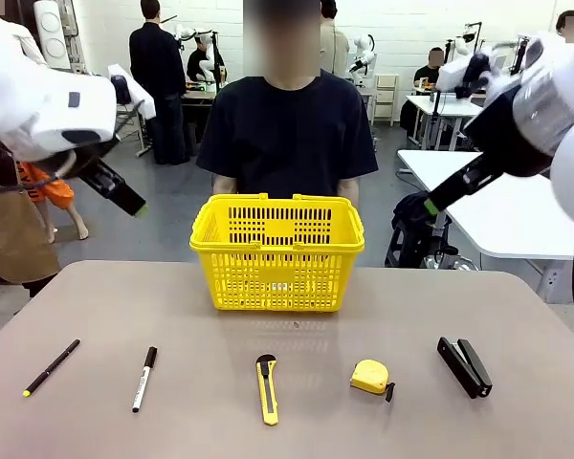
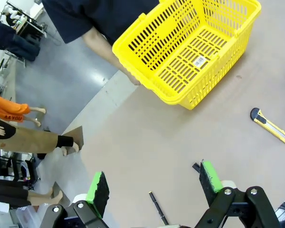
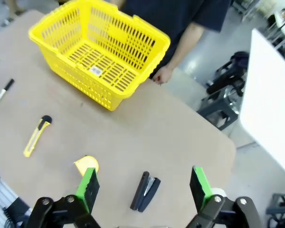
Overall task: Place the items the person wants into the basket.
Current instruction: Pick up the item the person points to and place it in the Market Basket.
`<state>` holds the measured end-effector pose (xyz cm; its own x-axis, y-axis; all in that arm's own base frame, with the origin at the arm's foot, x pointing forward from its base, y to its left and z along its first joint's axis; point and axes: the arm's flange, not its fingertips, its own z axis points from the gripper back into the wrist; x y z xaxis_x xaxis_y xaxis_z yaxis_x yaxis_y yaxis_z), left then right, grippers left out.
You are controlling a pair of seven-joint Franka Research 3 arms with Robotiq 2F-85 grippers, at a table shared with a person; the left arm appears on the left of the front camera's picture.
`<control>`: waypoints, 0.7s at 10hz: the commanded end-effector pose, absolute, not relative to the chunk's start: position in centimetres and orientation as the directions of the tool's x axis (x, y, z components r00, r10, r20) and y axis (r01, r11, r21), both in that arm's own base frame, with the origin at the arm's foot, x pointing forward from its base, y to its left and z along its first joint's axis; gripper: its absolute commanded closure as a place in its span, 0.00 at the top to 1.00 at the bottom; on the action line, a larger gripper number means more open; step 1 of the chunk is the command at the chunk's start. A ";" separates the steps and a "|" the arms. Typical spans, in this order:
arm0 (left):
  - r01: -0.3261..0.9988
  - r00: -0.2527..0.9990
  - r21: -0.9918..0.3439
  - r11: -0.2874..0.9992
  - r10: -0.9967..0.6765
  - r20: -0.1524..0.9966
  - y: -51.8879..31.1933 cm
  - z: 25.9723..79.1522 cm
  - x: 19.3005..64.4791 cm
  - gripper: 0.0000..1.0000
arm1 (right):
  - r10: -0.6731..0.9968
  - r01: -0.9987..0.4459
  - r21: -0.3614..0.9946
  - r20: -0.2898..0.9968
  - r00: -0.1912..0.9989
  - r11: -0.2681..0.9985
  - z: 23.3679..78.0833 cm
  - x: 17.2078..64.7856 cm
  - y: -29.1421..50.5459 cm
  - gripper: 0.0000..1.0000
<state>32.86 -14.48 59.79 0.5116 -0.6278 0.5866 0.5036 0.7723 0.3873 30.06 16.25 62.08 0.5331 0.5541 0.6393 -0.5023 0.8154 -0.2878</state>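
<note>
The five items lie in a row on the near part of the table [image 1: 517, 316], below and well apart from both raised grippers. The yellow basket [image 1: 277, 253] stands beyond them, just in front of the person [image 1: 285, 124]. The left gripper [image 2: 153, 185] hangs with its fingers wide apart and nothing held, and the right gripper [image 3: 143, 186] is likewise spread and empty. The black pen [image 1: 51, 368] and the marker [image 1: 144, 379] sit on the left arm's side, so that arm is judged the nearer. The utility knife [image 1: 267, 388] lies about midway. The pen slants, with its yellow tip toward the near left. The marker runs nearly near-to-far, black cap at the far end, and the knife lies likewise, black end toward the basket. The person's hand [image 3: 160, 75] hangs by the far edge, pointing at nothing, so the wanted item cannot be told.
</note>
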 end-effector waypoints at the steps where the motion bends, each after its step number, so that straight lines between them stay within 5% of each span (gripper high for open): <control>1: 0.475 0.528 0.379 0.794 -0.602 0.599 -14.8 61.1 33.2 1.00 | 0.557 -0.473 -0.318 0.625 0.547 0.822 62.1 29.4 17.6 1.00; 7: 0.498 0.509 0.388 0.775 -0.624 0.593 -14.5 60.9 32.9 1.00 | 0.564 -0.497 -0.308 0.637 0.526 0.811 62.9 29.2 17.3 1.00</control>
